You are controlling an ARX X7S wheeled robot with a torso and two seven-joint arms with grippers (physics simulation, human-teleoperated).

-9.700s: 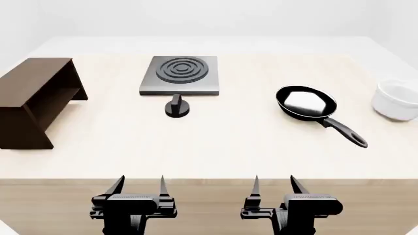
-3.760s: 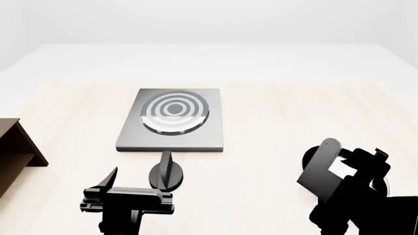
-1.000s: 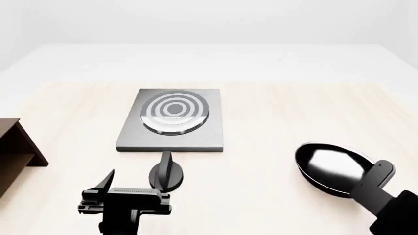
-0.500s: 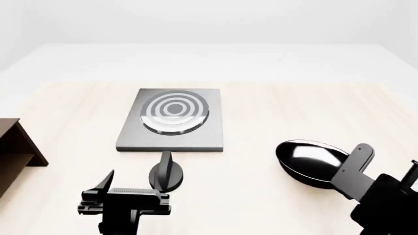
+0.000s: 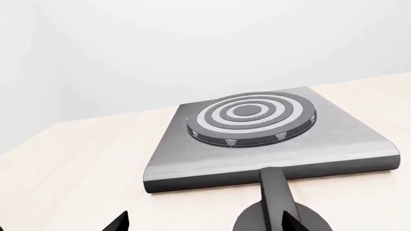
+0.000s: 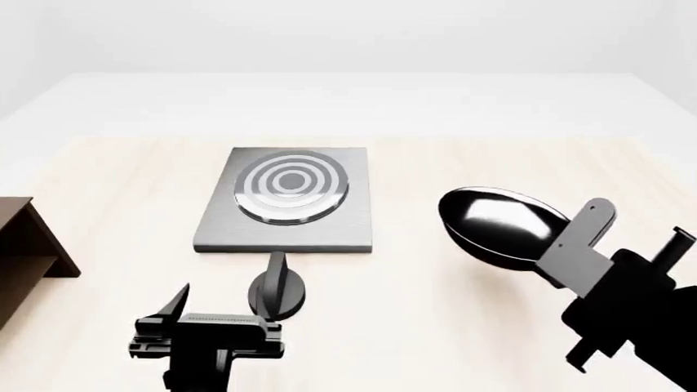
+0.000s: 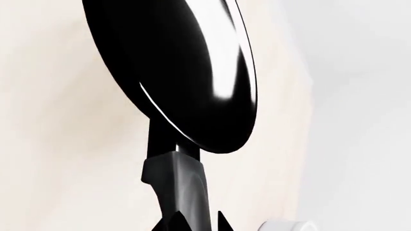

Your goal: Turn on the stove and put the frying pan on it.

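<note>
Left hand [image 6: 207, 304]: nearest item, low in the head view; fingers spread apart, holding nothing; hovers just short of the knob, unmoved over the last second.
Knob [image 6: 277, 291]: small round black dial with an upright fin, on the tabletop [image 6: 436, 327] between the left hand and the near edge of the stove; the fin's long axis runs toward the stove; untouched, and whether it is turned on cannot be told.
Right hand [image 6: 593, 241]: clamped on the frying pan's handle; in the right wrist view the fingers close around the handle near the bowl.
Frying pan [image 6: 499, 224]: carried clear of the tabletop, right of the stove and well apart from it; long axis runs from the right hand forward and leftward, bowl end leading toward the stove; glossy interior tilted, facing up and toward the camera.
Change: within the last second the pan has risen and travelled leftward and farther out from the robot; judged, the carry toward the burner is under way while the knob step looks not yet done.
Stove [image 6: 287, 198]: flat dark-grey plate with concentric rings, farther out, bare.
Shelf [image 6: 28, 253]: brown, at the left edge.
</note>
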